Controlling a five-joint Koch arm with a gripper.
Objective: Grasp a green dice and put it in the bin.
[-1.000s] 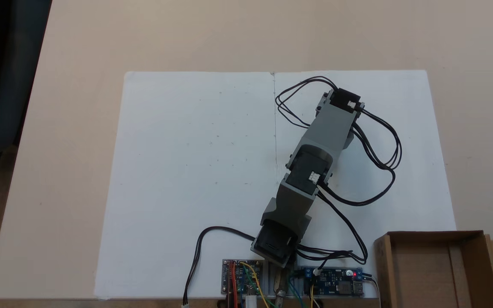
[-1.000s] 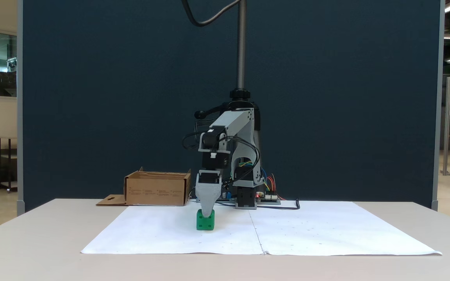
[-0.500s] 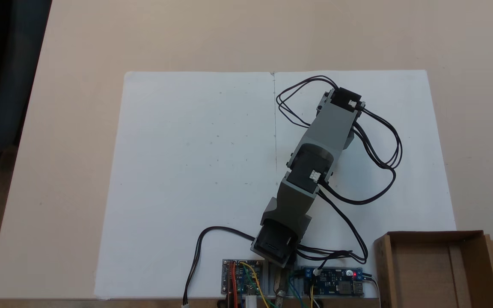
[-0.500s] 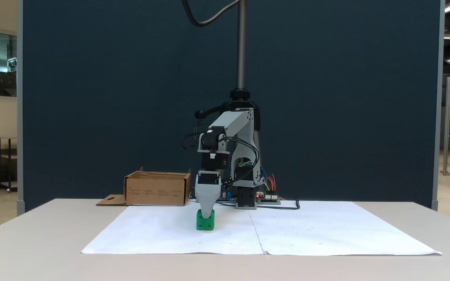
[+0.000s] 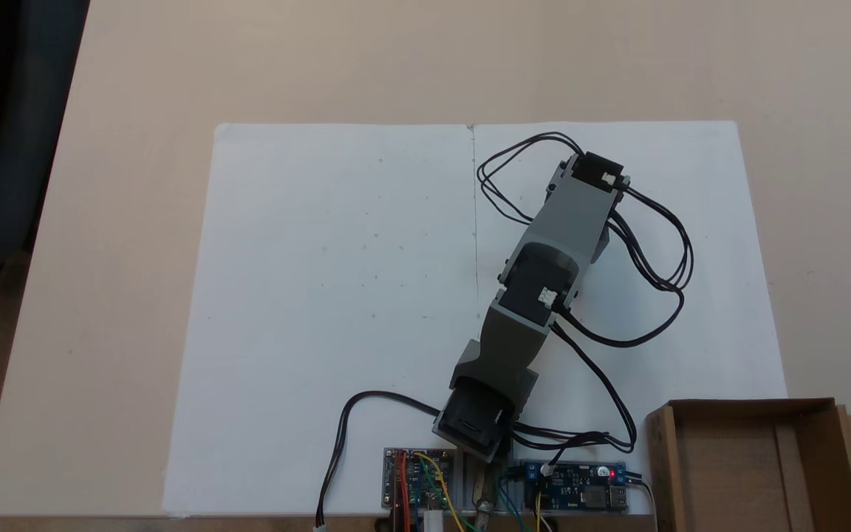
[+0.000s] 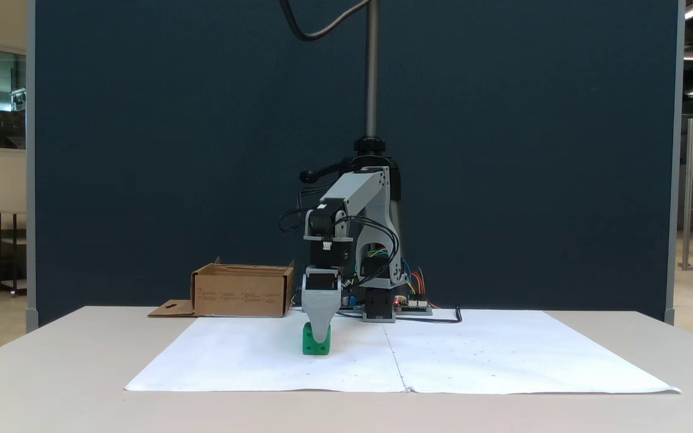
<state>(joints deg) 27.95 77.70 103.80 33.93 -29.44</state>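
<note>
The green dice (image 6: 316, 347) sits flat on the white paper sheet (image 6: 479, 361), a little to the left of the sheet's middle seam in the level fixed view and closer to the sheet's near edge than to my base. My claw (image 6: 320, 337) slants down over it, the grey tip lying in front of the dice's upper face, so I seem to straddle it from above. My two jaws stand one behind the other for that camera, and from above my own arm (image 5: 555, 247) covers both dice and claw, so I cannot tell whether I am spread, closed, or already pinching. I judge that I come in at a steep slant so the jaws can pass either side of a small cube without nudging it across the smooth paper. The bin (image 5: 754, 467) waits at the desk's edge beside my base and the circuit boards (image 5: 577, 486), off the paper's corner, well apart from the dice; its low walls should make the drop easy once I lift and swing round. The black cables (image 5: 654, 255) loop loosely over the paper, slack enough for that turn.
</note>
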